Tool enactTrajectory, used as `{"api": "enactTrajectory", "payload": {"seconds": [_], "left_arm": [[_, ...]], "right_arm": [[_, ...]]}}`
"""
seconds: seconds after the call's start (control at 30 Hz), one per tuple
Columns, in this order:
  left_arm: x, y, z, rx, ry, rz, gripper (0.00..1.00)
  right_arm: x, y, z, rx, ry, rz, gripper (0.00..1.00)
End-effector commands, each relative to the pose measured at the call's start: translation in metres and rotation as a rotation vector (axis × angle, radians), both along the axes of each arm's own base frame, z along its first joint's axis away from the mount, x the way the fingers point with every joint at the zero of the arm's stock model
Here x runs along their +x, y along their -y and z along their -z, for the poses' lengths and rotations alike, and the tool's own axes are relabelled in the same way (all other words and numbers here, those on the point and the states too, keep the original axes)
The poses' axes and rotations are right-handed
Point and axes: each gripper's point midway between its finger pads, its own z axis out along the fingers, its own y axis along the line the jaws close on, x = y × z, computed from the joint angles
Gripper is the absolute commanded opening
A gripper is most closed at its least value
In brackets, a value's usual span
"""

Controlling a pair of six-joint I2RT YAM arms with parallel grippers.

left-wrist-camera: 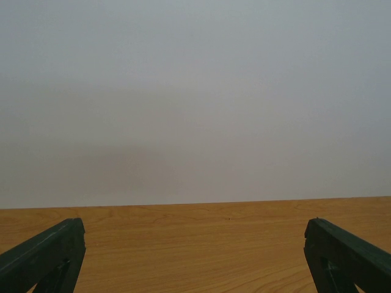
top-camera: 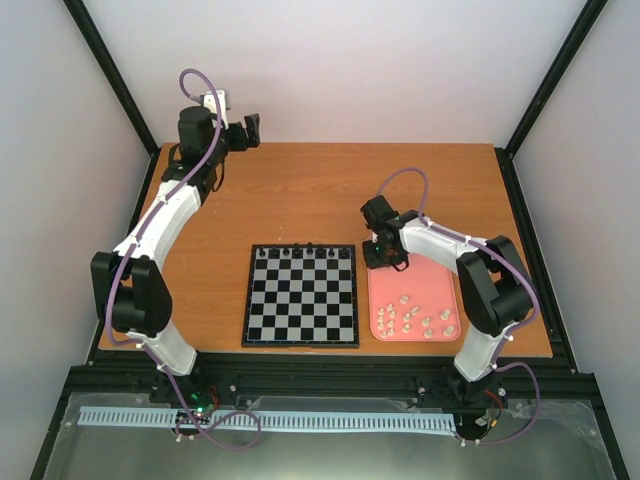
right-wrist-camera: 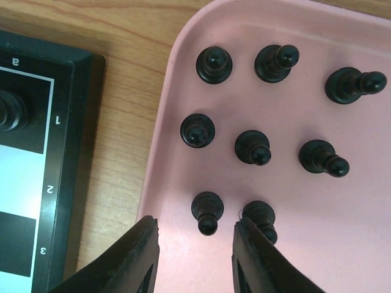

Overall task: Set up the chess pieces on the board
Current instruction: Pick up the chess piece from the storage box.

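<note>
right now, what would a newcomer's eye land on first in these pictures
The pink tray right of the board, dotted with dark pieces at its far end and cream pieces nearer the arms. The right gripper sits low over the dark cluster, fingers either side of one pawn. A row of black pieces lines the board's far edge.

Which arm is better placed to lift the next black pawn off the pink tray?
Right. The right gripper hangs over the pink tray, open jaws either side of a black pawn. The left gripper sits at the far edge of the table, facing the wall.
</note>
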Motion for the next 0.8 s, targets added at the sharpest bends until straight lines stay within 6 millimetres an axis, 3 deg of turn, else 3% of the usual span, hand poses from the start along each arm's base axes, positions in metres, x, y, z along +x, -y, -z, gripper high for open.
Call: {"api": "enactTrajectory", "payload": {"seconds": [0.0, 0.2, 0.77], "left_arm": [[0.003, 0.0021, -0.0152, 0.018, 0.033, 0.005, 1.0], [0.0026, 0.0016, -0.0154, 0.019, 0.033, 0.002, 1.0], [0.0024, 0.0014, -0.0161, 0.02, 0.035, 0.001, 1.0]], "right_arm": [[0.0063, -0.0027, 0.0037, -0.009, 0.012, 0.003, 0.38], [0.0061, -0.0001, 0.0049, -0.022, 0.012, 0.007, 0.37], [0.0104, -0.001, 0.0091, -0.033, 0.013, 0.007, 0.21]]}}
